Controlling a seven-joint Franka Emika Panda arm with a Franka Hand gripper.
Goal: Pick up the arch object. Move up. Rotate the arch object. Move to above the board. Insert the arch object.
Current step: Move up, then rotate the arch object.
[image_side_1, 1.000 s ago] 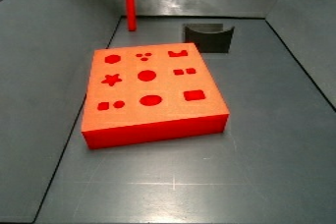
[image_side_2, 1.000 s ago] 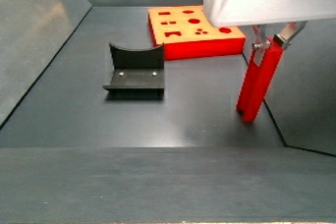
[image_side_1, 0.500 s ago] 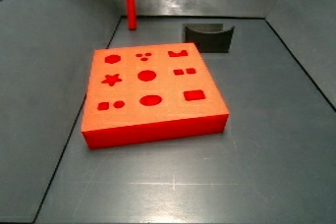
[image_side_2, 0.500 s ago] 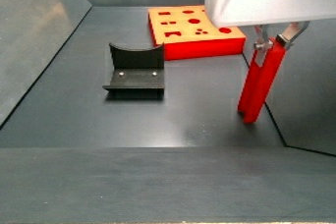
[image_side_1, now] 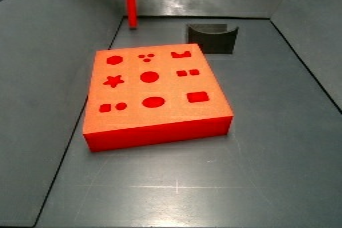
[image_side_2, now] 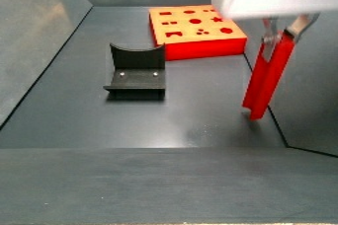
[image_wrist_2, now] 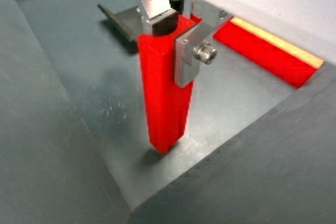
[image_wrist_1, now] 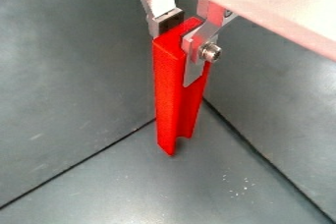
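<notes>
Dark grey tabletop [image_side_2: 158, 120] enclosed by grey walls. Nearest in a side view, the gripper [image_side_2: 283, 37] is clenched on a thin red upright rod [image_side_2: 268, 76] at the right wall; both wrist views show the silver fingers [image_wrist_1: 199, 51] pressed against the rod's top [image_wrist_2: 168, 90]. Compared with half a second earlier, the rod's lower end has lifted slightly. Mid-floor, the arch object [image_side_2: 134, 69] rests untouched, well apart from the gripper. Farthest, the board [image_side_2: 196, 30] lies flat, unmoved; a side view shows its recesses [image_side_1: 150, 77] and the arch object [image_side_1: 214, 37] beyond it.
</notes>
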